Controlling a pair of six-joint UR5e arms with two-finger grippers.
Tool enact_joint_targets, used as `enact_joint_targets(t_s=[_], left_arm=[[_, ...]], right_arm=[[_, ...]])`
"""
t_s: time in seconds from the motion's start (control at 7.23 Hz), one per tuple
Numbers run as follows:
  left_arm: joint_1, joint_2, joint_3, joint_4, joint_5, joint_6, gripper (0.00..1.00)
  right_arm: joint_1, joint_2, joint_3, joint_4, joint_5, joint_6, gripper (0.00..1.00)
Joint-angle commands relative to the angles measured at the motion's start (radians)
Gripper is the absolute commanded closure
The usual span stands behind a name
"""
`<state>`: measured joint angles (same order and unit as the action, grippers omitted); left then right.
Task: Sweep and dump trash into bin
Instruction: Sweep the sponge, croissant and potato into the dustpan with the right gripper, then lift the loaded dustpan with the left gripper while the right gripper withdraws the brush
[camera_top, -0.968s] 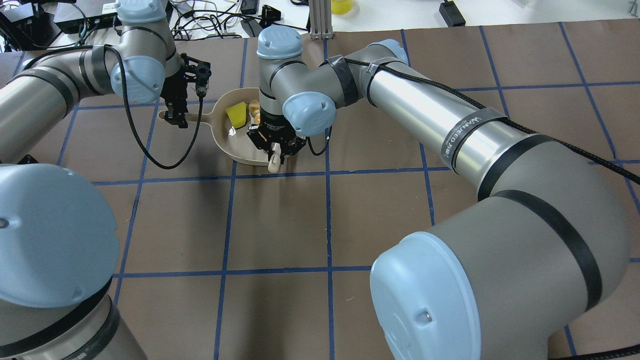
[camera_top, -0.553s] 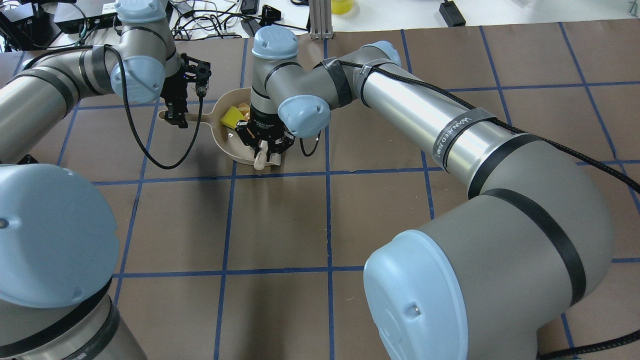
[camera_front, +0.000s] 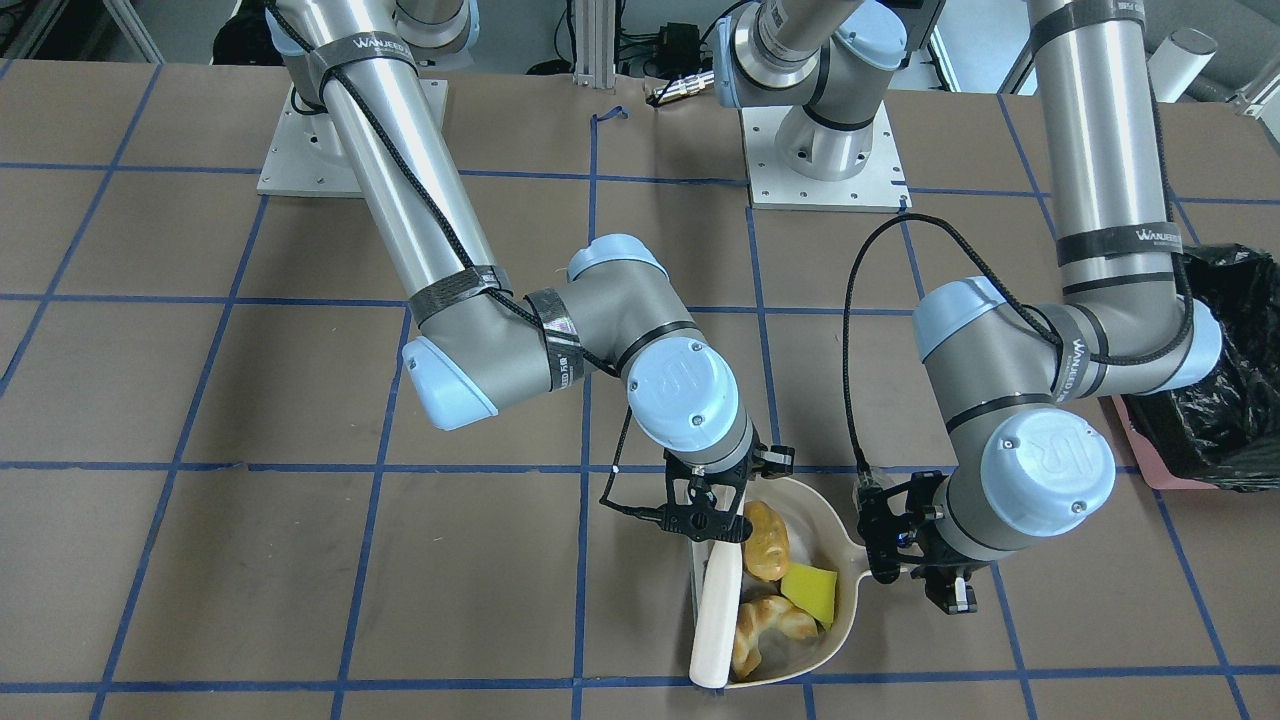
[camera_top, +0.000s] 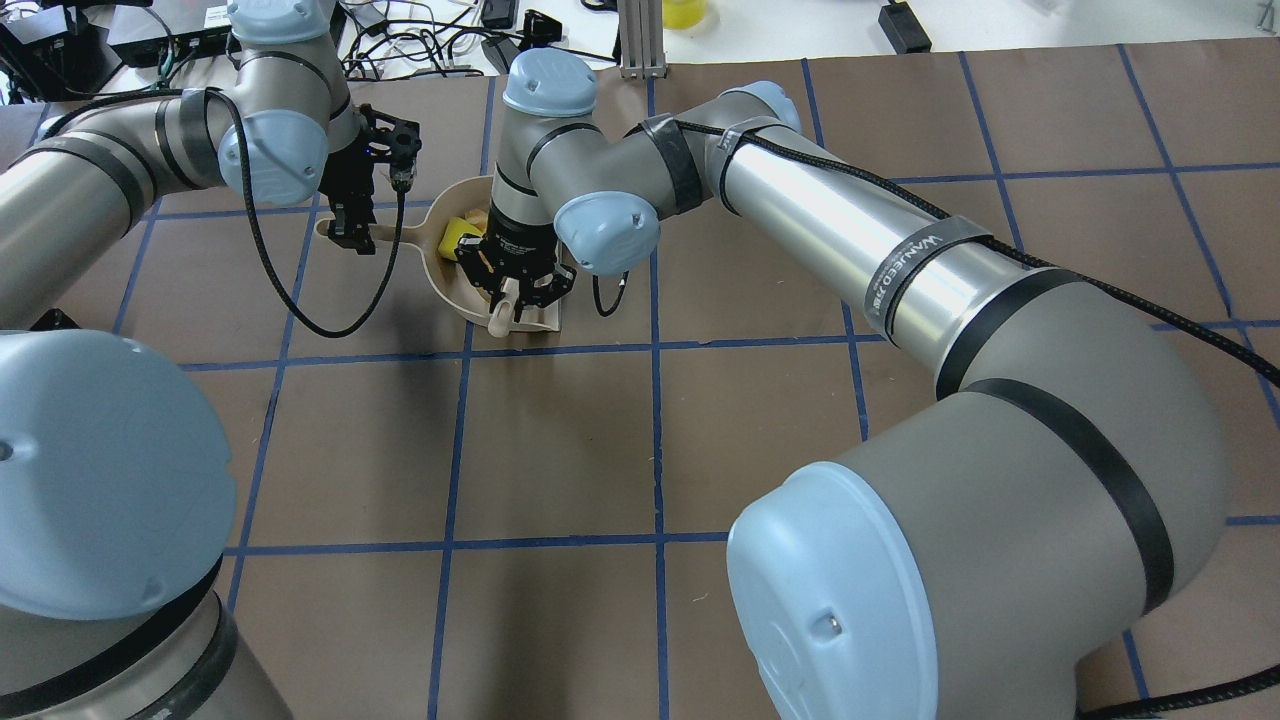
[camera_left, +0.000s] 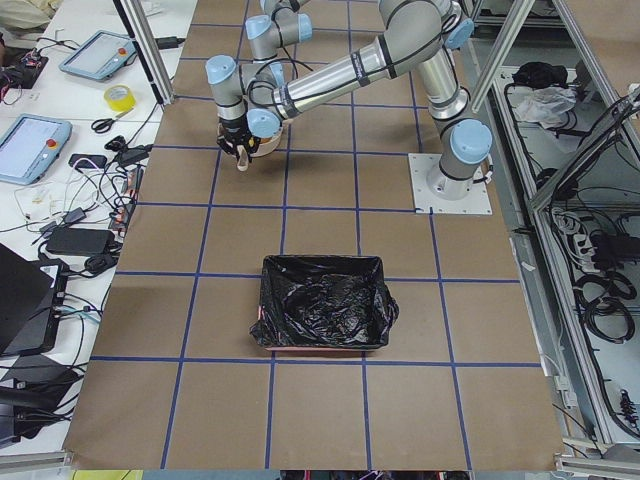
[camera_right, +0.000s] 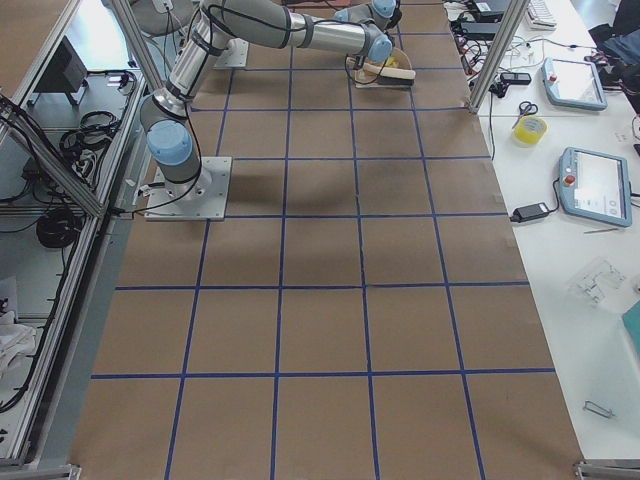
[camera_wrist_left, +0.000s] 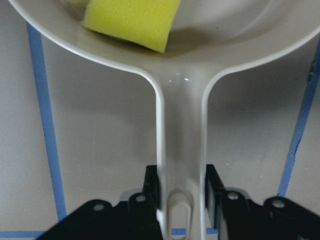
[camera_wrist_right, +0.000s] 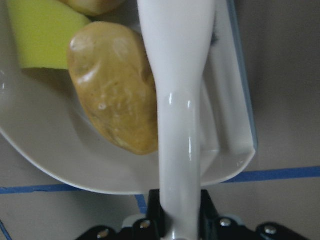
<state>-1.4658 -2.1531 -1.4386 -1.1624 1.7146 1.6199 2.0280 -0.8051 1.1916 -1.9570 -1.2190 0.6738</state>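
Left gripper (camera_wrist_left: 182, 195) is clamped on the end of the dustpan (camera_front: 822, 515) handle, its fingers tight against both sides. Right gripper (camera_wrist_right: 177, 212) is closed round the brush (camera_front: 718, 620) handle, and the brush lies along the pan's open edge. Brown surface (camera_top: 560, 450) carries a grid of blue tape. Benches with cables, tablets (camera_left: 100, 55) and a tape roll (camera_left: 118, 97) flank it. Potato (camera_front: 765, 540), croissant (camera_front: 765, 625) and sponge (camera_front: 810, 592) sit inside the pan, between the two grippers, with the potato just beside the brush. Bin (camera_left: 325, 305), lined in black plastic, stands well apart from both grippers, toward the left arm's end of the surface.
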Motion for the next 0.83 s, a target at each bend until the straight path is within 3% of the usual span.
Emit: enact_joint_targets(t_s=[0.0, 0.28, 0.41, 0.69], left_arm=[[0.001, 0.003, -0.02, 0.009, -0.032, 0.002, 0.93], [0.005, 0.012, -0.025, 0.013, -0.058, 0.011, 0.94], [0.025, 0.019, -0.02, 0.013, -0.122, 0.024, 0.94], [0.073, 0.036, -0.013, 0.003, -0.173, 0.046, 0.94]], right_arm=[[-0.014, -0.038, 0.008, 0.067, -0.095, -0.086, 1.0], [-0.057, -0.078, 0.013, 0.16, -0.172, -0.153, 1.0], [-0.102, -0.121, 0.028, 0.25, -0.198, -0.218, 1.0], [-0.204, -0.219, 0.133, 0.274, -0.2, -0.383, 1.0]])
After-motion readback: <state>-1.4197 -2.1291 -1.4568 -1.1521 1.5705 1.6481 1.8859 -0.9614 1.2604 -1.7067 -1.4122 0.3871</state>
